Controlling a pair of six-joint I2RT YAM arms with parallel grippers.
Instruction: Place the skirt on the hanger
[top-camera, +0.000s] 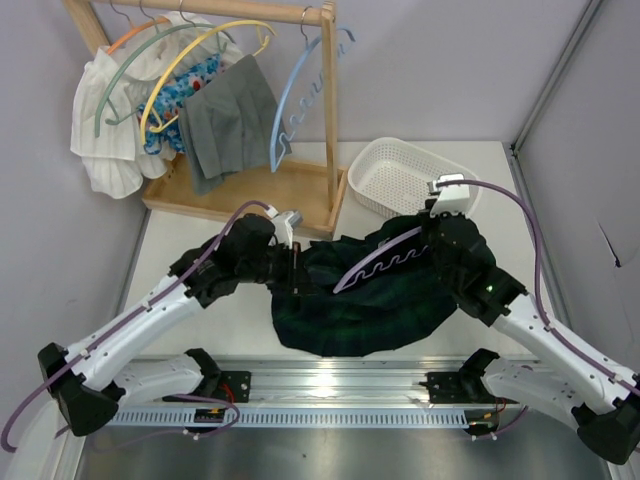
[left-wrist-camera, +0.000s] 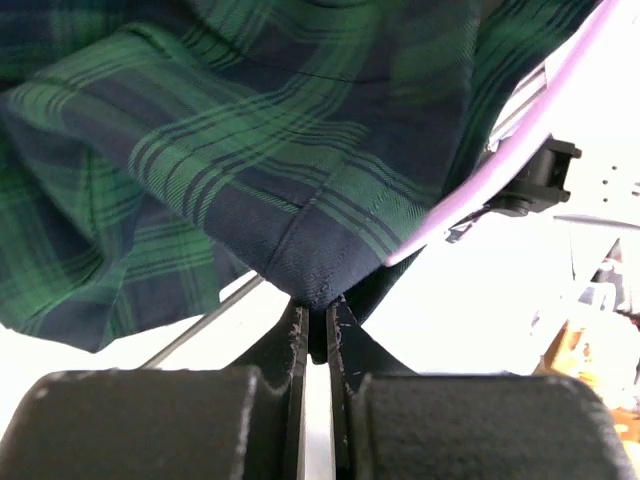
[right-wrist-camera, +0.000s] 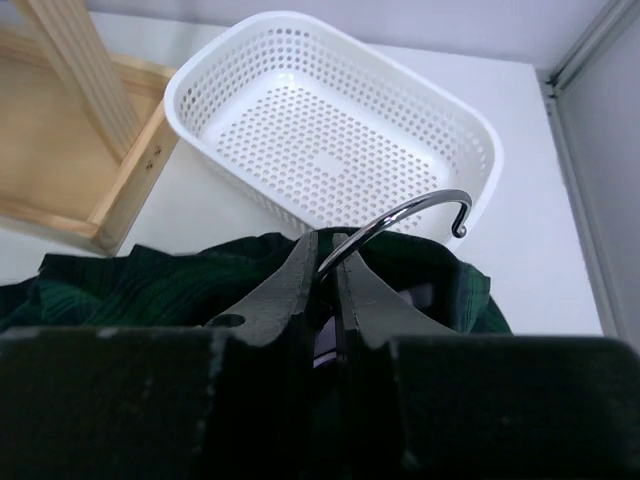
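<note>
The dark green and navy plaid skirt (top-camera: 370, 305) hangs above the table between the two arms. The lavender hanger (top-camera: 385, 262) with its wavy bar is held up by its hook. My left gripper (top-camera: 296, 266) is at the skirt's left side. In the left wrist view it (left-wrist-camera: 318, 308) is shut on a navy fold of the skirt (left-wrist-camera: 250, 150), and a lavender arm of the hanger (left-wrist-camera: 500, 170) crosses at the right. My right gripper (right-wrist-camera: 328, 262) is shut on the hanger's metal hook (right-wrist-camera: 410, 210), with the skirt (right-wrist-camera: 150, 285) hanging just below it.
A white perforated basket (top-camera: 405, 175) stands at the back right, just beyond the right gripper. A wooden rack (top-camera: 260, 185) at the back left carries a grey garment (top-camera: 225, 125), a white ruffled one (top-camera: 105, 130), a light blue hanger (top-camera: 300, 95) and a yellow hanger (top-camera: 195, 60). An aluminium rail (top-camera: 330, 385) runs along the near edge.
</note>
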